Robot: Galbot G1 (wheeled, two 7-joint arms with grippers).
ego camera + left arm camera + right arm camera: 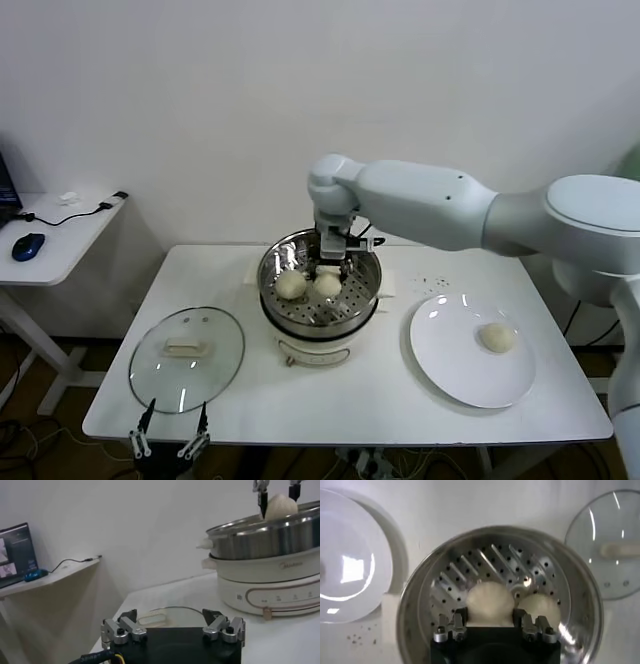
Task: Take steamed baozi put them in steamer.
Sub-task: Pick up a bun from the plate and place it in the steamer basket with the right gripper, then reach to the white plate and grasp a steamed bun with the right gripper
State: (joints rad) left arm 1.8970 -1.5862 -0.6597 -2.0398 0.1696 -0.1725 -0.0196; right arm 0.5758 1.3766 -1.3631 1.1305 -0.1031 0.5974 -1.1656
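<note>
Above the steamer (pixel 318 290), at the middle of the table (pixel 380 400), your right gripper (pixel 331 262) hung straight down over the far side of the basket, and its fingers were closed around one steamed baozi (pixel 489 604). The left wrist view showed that bun between the two dark fingertips, held just above the steel rim, so I judged it was not yet resting on the perforated floor.

One more bun already lay on that floor, toward the left (pixel 291 285). A third bun (pixel 497 337) sat alone on the white plate (pixel 445 360) to the right of the cooker.

Your left gripper (pixel 170 441) was parked low at the near left edge of the table, in front of the glass lid (pixel 187 358), with its fingers spread apart and nothing between them.

By my reading you were in the placing step of the second bun, with roughly half the work behind you. The next move called for lowering the held bun onto a free patch of the floor on the near side, clear of the one already there, then parting the fingers and lifting straight up so the soft dough did not drag or stick. After that, the bun on the plate remained for you to fetch.
</note>
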